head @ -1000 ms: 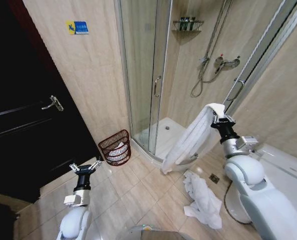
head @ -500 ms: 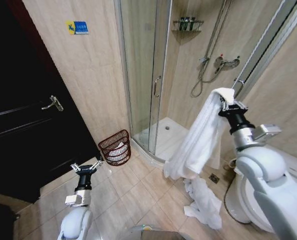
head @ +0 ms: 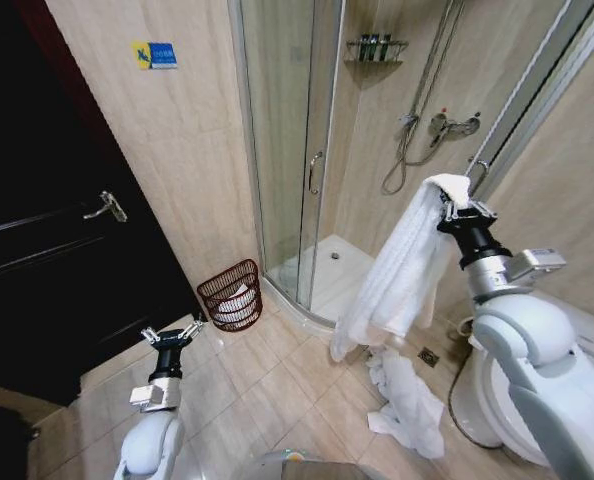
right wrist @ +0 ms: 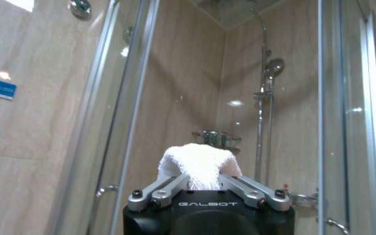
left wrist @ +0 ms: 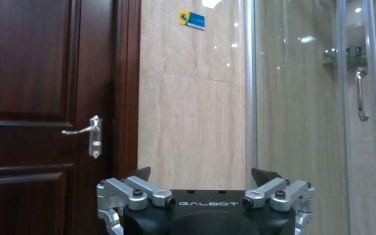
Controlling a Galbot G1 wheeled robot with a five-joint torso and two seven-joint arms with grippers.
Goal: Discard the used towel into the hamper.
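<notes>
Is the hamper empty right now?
No. The hamper stands upright by the shower with white cloth already showing inside through its wire ribs.

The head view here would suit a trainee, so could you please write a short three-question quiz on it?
1. True or false: the right gripper is shut on the white towel.
2. Where is the hamper? A) inside the shower B) on the floor by the wall, near the shower door C) in the left gripper
3. What lies on the floor below the hanging towel?

Key: 1 true; 2 B; 3 another white towel.
</notes>
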